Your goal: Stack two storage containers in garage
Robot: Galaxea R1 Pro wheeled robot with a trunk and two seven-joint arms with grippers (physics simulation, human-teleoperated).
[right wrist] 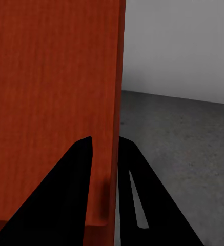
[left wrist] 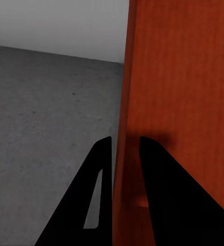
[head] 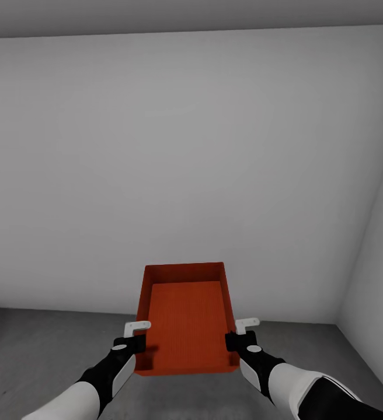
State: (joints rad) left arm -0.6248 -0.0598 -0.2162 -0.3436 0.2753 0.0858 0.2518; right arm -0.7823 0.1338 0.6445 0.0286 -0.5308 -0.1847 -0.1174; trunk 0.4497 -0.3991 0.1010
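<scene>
From the head view, one orange-red storage container (head: 187, 319) is held out in front of the robot, open side up, above the dark grey concrete floor (head: 39, 344) and facing a plain white wall (head: 185, 163) of the garage. The left pincer (head: 134, 336) grips the container's left wall near its front corner, and the right pincer (head: 240, 332) grips the right wall opposite. In the left wrist view, the left pincer (left wrist: 125, 148) pinches the thin container wall (left wrist: 123, 154), one finger on each side. In the right wrist view, the right pincer (right wrist: 105, 148) likewise pinches the container wall (right wrist: 114, 154), with speckled floor (right wrist: 183, 148) beyond.
</scene>
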